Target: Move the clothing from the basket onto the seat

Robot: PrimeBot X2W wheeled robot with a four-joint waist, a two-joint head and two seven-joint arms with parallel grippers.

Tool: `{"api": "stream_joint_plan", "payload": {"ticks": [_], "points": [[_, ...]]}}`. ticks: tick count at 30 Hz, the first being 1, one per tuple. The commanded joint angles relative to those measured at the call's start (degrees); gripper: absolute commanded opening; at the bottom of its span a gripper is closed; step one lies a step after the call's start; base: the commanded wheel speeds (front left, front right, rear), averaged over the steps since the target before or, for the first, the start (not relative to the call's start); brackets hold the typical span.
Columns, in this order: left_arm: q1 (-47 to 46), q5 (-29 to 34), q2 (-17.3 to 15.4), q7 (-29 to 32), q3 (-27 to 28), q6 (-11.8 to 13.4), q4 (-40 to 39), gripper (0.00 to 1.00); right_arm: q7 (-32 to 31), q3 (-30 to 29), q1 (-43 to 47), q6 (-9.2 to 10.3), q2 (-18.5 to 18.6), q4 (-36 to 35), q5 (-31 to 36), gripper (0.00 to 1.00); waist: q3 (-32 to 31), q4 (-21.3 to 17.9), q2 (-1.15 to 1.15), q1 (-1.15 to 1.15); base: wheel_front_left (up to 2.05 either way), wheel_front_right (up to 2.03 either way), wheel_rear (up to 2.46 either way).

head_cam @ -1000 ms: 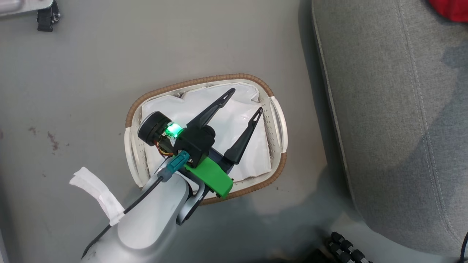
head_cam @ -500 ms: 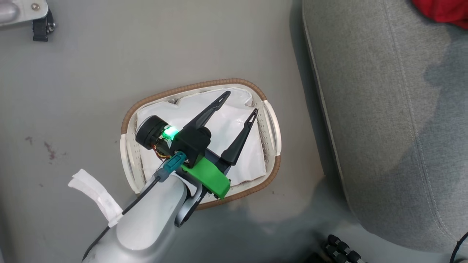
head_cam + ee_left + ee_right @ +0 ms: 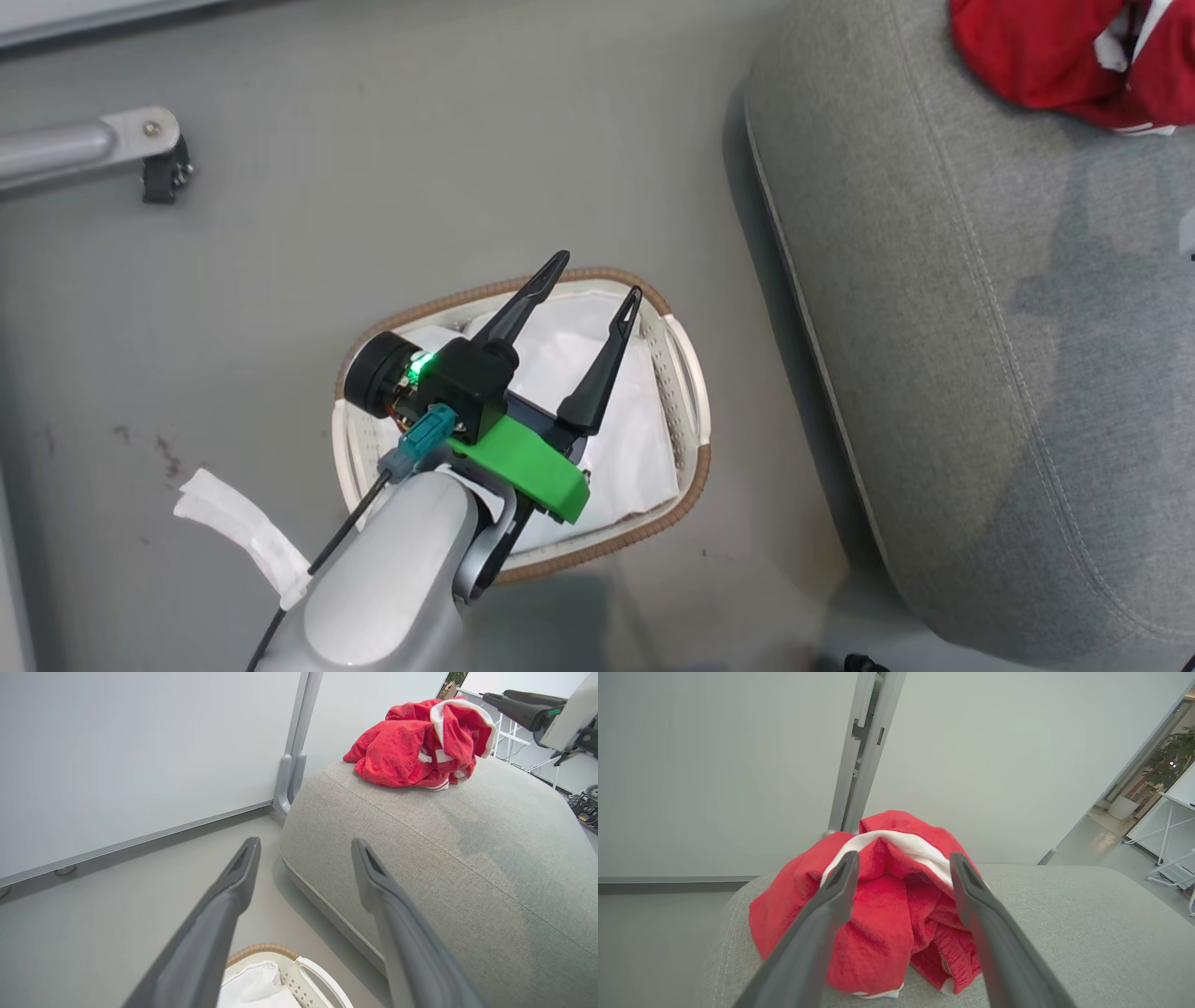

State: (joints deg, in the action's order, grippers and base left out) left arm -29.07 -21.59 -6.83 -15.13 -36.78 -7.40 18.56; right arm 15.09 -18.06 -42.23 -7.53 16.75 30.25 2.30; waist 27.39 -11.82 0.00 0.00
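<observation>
Bright, even indoor light, soft shadows across the seat (image 3: 980,373), wide-angle curvature at wrist-view edges.

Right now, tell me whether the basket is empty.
Empty: the basket shows just its liner; the clothing lies heaped on the seat.

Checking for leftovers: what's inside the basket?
The white cloth liner shows inside the basket, no red on it. The left gripper and forearm cover its middle; that part is unseen.

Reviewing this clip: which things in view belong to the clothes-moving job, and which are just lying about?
Job: red clothing, laundry basket, grey sofa.
Lying about: white cloth liner, white partition panel, metal leg with caster.
</observation>
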Motion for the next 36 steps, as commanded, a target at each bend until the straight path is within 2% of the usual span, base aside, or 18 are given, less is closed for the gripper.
{"api": "stream_joint_plan", "payload": {"ticks": [1, 8, 17, 23, 31, 36], "points": [[1.2, -0.2, 0.4, 0.0, 0.8, -0.2, -0.2, 1.00, 0.1, 0.6, 0.9, 0.08, 0.5, -0.3, -0.2, 1.00, -4.2, 1.2, 0.00, 0.00, 0.00, 0.00, 0.00], [5.4, 0.3, 2.5, 0.0, 8.1, 0.1, -0.6, 1.00, 0.1, 4.4, 1.0, 0.08, 0.9, 1.7, -1.8, 1.00, -10.9, 4.2, 0.00, 0.00, 0.00, 0.00, 0.00], [12.4, 1.2, 3.5, 0.0, 20.5, 0.9, -1.0, 1.00, 0.1, 12.8, 4.6, 0.08, -3.8, 2.4, -3.5, 1.00, -17.4, 8.2, 0.00, 0.00, 0.00, 0.00, 0.00], [17.3, 1.8, 3.7, 0.0, 27.8, 1.5, -1.2, 1.00, 0.1, 15.2, 9.9, 0.08, -8.0, 0.2, -6.4, 1.00, -20.1, 10.0, 0.00, 0.00, 0.00, 0.00, 0.00], [22.3, 1.8, 3.9, 0.0, 31.9, 0.9, -0.3, 1.00, 0.1, 14.5, 20.0, 0.08, -12.5, -5.3, -9.2, 1.00, -22.5, 11.8, 0.00, 0.00, 0.00, 0.00, 0.00], [24.8, 1.0, 3.9, 0.0, 31.9, 0.6, 0.2, 1.00, 0.1, 13.3, 26.1, 0.08, -13.7, -9.2, -9.7, 1.00, -24.0, 12.3, 0.00, 0.00, 0.00, 0.00, 0.00]]}}
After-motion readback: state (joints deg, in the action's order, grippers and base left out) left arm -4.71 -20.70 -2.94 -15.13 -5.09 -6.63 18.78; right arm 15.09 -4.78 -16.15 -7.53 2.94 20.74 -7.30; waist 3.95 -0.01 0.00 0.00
